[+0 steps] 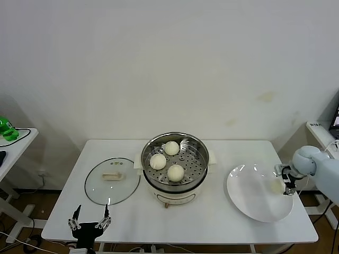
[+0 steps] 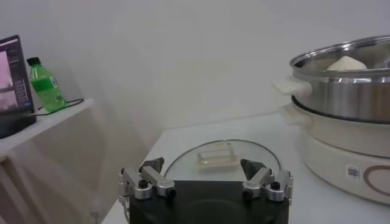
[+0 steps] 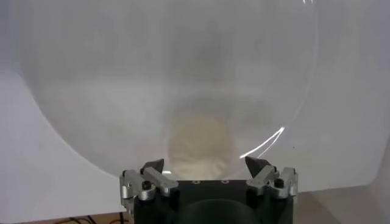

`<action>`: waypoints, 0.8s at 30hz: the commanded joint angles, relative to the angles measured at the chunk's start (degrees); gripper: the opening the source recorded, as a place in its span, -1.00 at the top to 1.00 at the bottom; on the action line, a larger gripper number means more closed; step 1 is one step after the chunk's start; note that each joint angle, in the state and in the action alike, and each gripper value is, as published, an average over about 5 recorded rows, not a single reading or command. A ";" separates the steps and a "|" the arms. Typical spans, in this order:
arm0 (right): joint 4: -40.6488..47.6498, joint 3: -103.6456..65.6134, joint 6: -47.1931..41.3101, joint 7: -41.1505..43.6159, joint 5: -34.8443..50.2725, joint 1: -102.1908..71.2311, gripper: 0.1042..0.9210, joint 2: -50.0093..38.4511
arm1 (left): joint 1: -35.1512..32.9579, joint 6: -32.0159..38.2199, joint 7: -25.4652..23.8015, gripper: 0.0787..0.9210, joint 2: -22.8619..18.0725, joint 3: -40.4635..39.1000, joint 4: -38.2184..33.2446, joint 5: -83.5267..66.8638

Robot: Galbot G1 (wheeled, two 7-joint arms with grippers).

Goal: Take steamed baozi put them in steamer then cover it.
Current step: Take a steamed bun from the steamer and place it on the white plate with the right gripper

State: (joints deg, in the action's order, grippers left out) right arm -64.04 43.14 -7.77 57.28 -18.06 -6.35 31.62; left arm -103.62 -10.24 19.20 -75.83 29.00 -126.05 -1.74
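Note:
The steel steamer (image 1: 198, 144) stands uncovered mid-table with three steamed baozi (image 1: 171, 148) (image 1: 158, 161) (image 1: 176, 172) on its perforated tray; in the left wrist view the steamer (image 2: 341, 97) shows one baozi top (image 2: 346, 63). Another baozi (image 1: 275, 186) lies on a white plate (image 1: 254, 201). My right gripper (image 1: 285, 186) is down at it, open, and the baozi (image 3: 200, 143) sits between its fingertips (image 3: 155, 165). The glass cover (image 1: 112, 180) lies flat left of the steamer. My left gripper (image 1: 92, 212) hovers open and empty near the table's front edge, just short of the cover (image 2: 256, 152).
The white table (image 1: 212, 222) ends close behind the plate on the right. A side table at the left carries a green bottle (image 1: 6, 128) (image 2: 46, 85) and a screen (image 2: 12, 79). White equipment (image 1: 318, 129) stands at the far right.

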 commanded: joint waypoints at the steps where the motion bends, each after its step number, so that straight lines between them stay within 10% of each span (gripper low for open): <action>1: 1.18 -0.74 -0.11 -0.04 -0.49 -0.74 -0.68 0.94 | -0.06 0.00 0.04 -0.77 -0.04 0.02 -0.22 0.03; 24: -7.34 2.56 -2.43 0.98 6.96 8.80 -0.15 -3.63 | 0.15 0.13 0.05 -0.77 0.24 -0.22 -0.78 0.02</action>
State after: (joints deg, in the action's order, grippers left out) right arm -67.35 43.70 -9.44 58.03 -15.38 -3.91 29.64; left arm -103.52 -10.12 19.30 -75.63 28.84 -126.77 -1.71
